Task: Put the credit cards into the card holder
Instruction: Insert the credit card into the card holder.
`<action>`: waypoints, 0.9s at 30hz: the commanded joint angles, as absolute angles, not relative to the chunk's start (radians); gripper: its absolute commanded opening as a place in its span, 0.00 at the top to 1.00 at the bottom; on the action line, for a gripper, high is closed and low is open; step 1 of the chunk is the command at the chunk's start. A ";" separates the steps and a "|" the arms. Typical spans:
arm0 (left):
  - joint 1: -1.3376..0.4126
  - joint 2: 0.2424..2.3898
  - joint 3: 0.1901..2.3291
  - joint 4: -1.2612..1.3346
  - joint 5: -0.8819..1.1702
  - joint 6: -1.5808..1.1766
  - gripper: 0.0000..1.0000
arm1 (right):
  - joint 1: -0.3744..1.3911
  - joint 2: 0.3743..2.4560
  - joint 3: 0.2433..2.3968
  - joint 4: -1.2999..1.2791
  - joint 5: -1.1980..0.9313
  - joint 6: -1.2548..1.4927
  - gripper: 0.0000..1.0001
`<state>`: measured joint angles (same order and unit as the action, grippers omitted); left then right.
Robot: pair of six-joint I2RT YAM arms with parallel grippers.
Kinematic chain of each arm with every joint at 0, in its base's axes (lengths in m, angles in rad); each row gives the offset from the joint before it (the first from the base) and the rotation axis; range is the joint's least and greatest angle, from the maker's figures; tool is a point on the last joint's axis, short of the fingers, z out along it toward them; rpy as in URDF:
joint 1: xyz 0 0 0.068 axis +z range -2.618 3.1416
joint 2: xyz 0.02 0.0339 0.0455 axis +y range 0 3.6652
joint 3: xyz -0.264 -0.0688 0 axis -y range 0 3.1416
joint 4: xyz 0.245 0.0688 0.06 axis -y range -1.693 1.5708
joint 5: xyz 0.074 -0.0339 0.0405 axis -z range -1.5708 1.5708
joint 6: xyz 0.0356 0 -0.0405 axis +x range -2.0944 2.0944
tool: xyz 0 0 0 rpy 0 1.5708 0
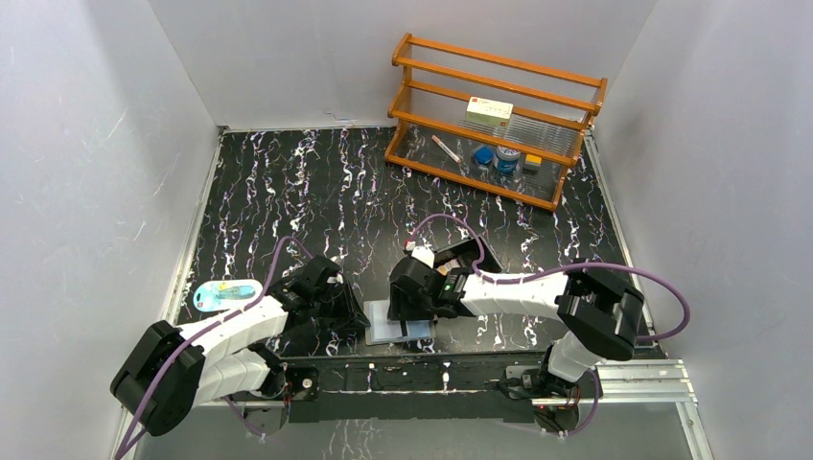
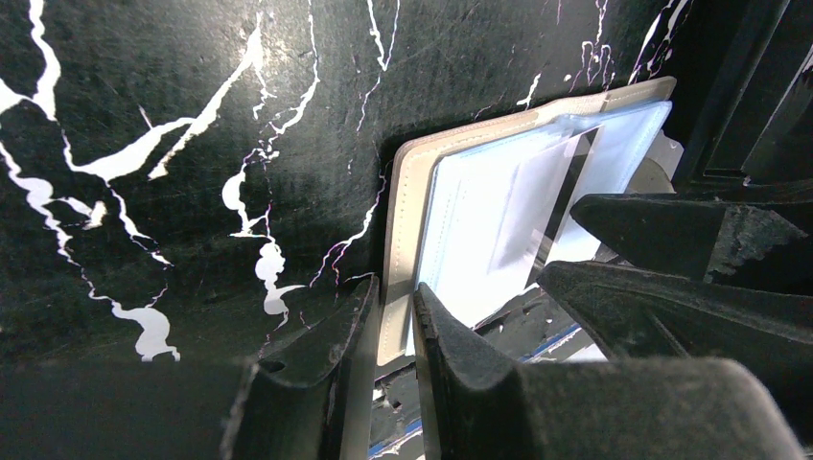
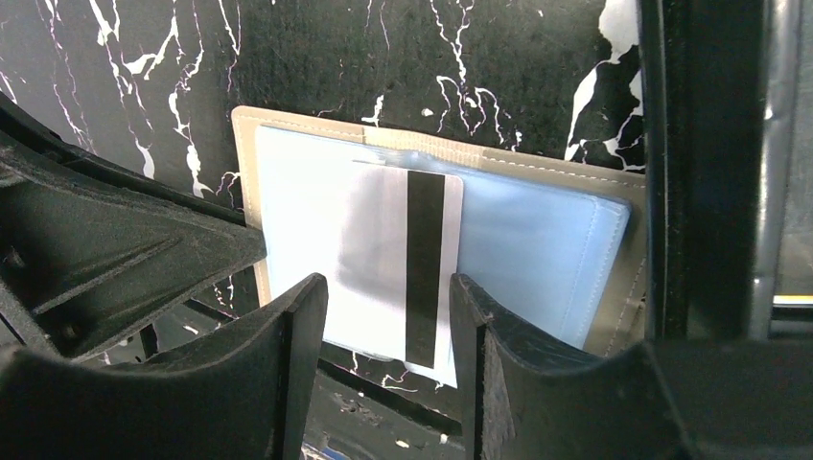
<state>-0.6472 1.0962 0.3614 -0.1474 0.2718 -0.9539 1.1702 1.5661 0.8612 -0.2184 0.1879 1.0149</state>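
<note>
The card holder (image 3: 288,134) lies open and flat on the black marbled desk (image 1: 316,192), near its front edge and between the 2 arms. The left jaws (image 2: 395,289) are clamped on the rim of its pale cover, which pins it down from the left side. 1 card (image 3: 383,249), pale with a dark stripe, sits partly in the clear sleeve (image 3: 566,230): its left long side is tucked under the plastic and its striped right long side sticks out. The card's long axis runs straight away from the right jaws (image 3: 388,287), in line with their reach, and the stripe lies parallel to it. These jaws stand 1 on each long edge of the card, about as wide apart as the card. The wrist view is too tight to show whether they press the edges or only flank them, so I cannot tell if the card is gripped. The right arm is the nearer one and is already lined up. By my judgement the coming move is a push to the left, across that long axis, deeper into the sleeve, while the left keeps the holder from sliding.
</note>
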 commanded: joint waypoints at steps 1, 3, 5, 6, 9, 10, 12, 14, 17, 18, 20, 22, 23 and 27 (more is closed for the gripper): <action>-0.647 1.100 0.333 -0.196 0.269 -0.946 0.81 | 1.182 1.591 0.899 -0.211 0.186 1.017 0.42; -0.646 1.100 0.332 -0.196 0.268 -0.946 0.81 | 1.185 1.595 0.899 -0.189 0.172 1.020 0.42; -0.646 1.099 0.334 -0.195 0.267 -0.948 0.81 | 1.187 1.595 0.896 -0.163 0.160 1.024 0.42; -0.646 1.098 0.333 -0.193 0.267 -0.949 0.81 | 1.189 1.595 0.895 -0.148 0.154 1.026 0.42; -0.645 1.098 0.330 -0.189 0.268 -0.951 0.81 | 1.189 1.598 0.888 -0.112 0.137 1.034 0.43; -0.646 1.098 0.330 -0.188 0.270 -0.951 0.81 | 1.189 1.597 0.887 -0.102 0.134 1.035 0.43; -0.646 1.098 0.330 -0.187 0.270 -0.951 0.81 | 1.190 1.593 0.880 -0.074 0.129 1.037 0.44; -0.646 1.098 0.329 -0.186 0.271 -0.951 0.81 | 1.190 1.584 0.872 -0.048 0.121 1.042 0.44; -0.646 1.097 0.331 -0.183 0.272 -0.953 0.81 | 1.190 1.583 0.862 -0.010 0.106 1.046 0.44; -0.647 1.098 0.331 -0.183 0.273 -0.953 0.81 | 1.190 1.586 0.858 -0.002 0.101 1.048 0.44; -0.646 1.100 0.331 -0.183 0.273 -0.953 0.81 | 1.190 1.587 0.866 -0.006 0.107 1.047 0.44; -0.646 1.101 0.331 -0.184 0.274 -0.951 0.81 | 1.190 1.580 0.888 -0.081 0.144 1.044 0.44; -0.647 1.101 0.331 -0.184 0.276 -0.950 0.81 | 1.190 1.571 0.896 -0.111 0.166 1.041 0.44; -0.646 1.100 0.330 -0.181 0.275 -0.952 0.81 | 1.190 1.543 0.891 -0.176 0.220 1.040 0.43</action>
